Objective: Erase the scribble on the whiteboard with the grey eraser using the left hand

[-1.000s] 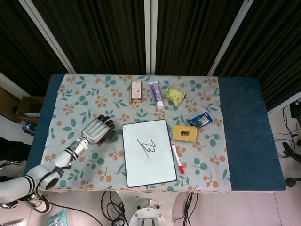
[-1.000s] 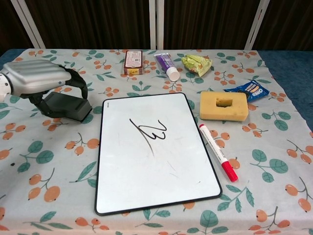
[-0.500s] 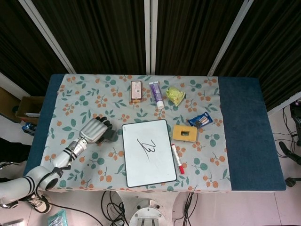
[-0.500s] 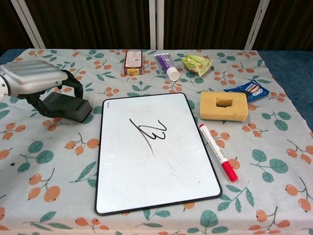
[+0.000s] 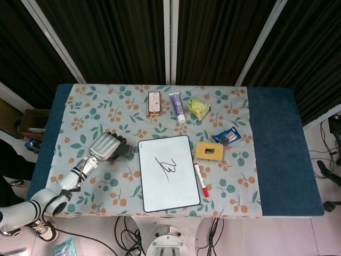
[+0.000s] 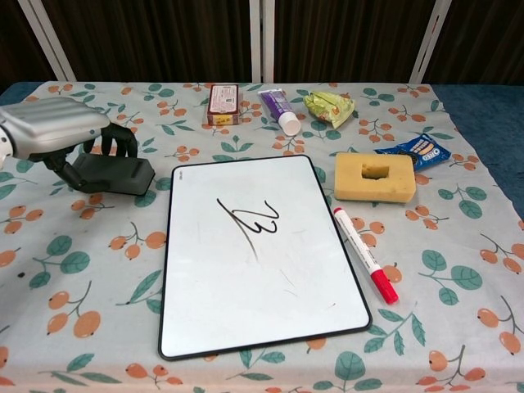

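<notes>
The grey eraser (image 6: 110, 175) is seen on the flowered cloth just left of the whiteboard (image 6: 262, 254), under the left hand (image 6: 57, 131), whose fingers (image 6: 115, 141) are curled down over its far edge while the thumb is set against its near side. The block appears to be gripped, though full contact cannot be confirmed from either view. Compared with the pictures from a second ago, the hand has been moved slightly to the left, and the eraser has been turned with it: in the chest view its long edge now lies more nearly level, where it was slanted before. In the head view the hand (image 5: 104, 146) is seen a little further from the board's left edge than it was. This is judged to mean that the grasp is being closed or the eraser just taken up, not yet carried. The scribble (image 6: 250, 219) is untouched, in the upper middle of the board, well apart from the eraser, so the wiping itself remains to be done. The right hand is not shown in either view. A red-capped marker (image 6: 366, 264) lies just beside the board's right edge, apart from the sponge (image 6: 375, 178).
</notes>
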You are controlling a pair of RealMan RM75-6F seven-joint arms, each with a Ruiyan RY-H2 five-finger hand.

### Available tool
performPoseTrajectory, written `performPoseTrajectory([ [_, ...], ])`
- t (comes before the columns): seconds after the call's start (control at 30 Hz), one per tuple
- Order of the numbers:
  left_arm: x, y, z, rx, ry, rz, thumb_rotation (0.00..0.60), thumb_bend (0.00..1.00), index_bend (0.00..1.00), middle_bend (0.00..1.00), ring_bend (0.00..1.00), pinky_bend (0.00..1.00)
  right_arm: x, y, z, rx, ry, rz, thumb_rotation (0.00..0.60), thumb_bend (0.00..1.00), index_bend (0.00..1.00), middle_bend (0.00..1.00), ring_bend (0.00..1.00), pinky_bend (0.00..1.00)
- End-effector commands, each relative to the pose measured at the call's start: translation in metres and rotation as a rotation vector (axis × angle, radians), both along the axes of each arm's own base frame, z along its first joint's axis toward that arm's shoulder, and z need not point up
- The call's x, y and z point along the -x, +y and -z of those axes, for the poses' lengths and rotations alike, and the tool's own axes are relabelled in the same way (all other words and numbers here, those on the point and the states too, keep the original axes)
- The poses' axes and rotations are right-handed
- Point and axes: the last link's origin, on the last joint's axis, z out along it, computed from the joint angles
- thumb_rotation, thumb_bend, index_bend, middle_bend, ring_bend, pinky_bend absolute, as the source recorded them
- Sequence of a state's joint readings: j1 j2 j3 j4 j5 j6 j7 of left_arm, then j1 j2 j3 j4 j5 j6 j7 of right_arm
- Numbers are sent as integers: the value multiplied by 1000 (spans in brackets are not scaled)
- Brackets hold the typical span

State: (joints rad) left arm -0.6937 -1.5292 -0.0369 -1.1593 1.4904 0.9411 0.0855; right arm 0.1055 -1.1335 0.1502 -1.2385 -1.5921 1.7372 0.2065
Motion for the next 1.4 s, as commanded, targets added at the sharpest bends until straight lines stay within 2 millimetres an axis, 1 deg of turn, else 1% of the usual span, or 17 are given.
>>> performPoseTrajectory([
  [0.03, -6, 0, -3, -10, -49, 6, 600, 435, 597, 525, 446, 558, 0, 0, -1, 4, 0, -1, 600, 110, 0, 0, 646, 752],
  [0.13, -16, -1, -5, -2, -105, 8, 600, 457, 614, 541, 462, 575, 0, 0, -2, 8, -2, -2, 600, 110, 0, 0, 646, 752],
  [0.27, -42, -14, -2, 50, -168, 47, 600, 462, 638, 564, 484, 596, 1, -1, -3, 11, -5, 0, 600, 110, 0, 0, 646, 752],
  [0.37, -63, -29, 10, 105, -199, 71, 600, 463, 666, 592, 513, 623, 1, -1, -4, 13, -9, 4, 600, 110, 0, 0, 646, 752],
  [0.5, -89, -53, 29, 182, -216, 125, 600, 463, 680, 603, 523, 631, 1, -1, -5, 19, -13, 2, 600, 111, 0, 0, 646, 751],
  [0.6, -105, -67, 41, 220, -218, 167, 600, 463, 687, 609, 527, 631, 1, 0, -8, 23, -15, 3, 600, 111, 0, 0, 646, 752],
  [0.77, -125, -89, 56, 262, -257, 201, 600, 466, 720, 641, 553, 641, 2, -1, -10, 24, -23, 7, 600, 113, 0, 0, 646, 751],
  [0.93, -128, -104, 75, 292, -218, 213, 600, 473, 729, 651, 560, 646, 3, -2, -11, 26, -31, 9, 600, 118, 0, 0, 646, 752],
  [1.03, -127, -108, 82, 294, -197, 210, 600, 477, 734, 655, 564, 647, 3, -3, -12, 29, -35, 7, 600, 117, 0, 0, 646, 751],
  [1.2, -126, -107, 86, 264, -178, 217, 600, 478, 738, 659, 568, 648, 4, -2, -14, 29, -37, 10, 600, 117, 0, 0, 646, 752],
  [1.4, -124, -99, 91, 230, -159, 215, 600, 478, 740, 660, 569, 648, 4, -3, -13, 25, -39, 11, 600, 118, 0, 0, 646, 751],
])
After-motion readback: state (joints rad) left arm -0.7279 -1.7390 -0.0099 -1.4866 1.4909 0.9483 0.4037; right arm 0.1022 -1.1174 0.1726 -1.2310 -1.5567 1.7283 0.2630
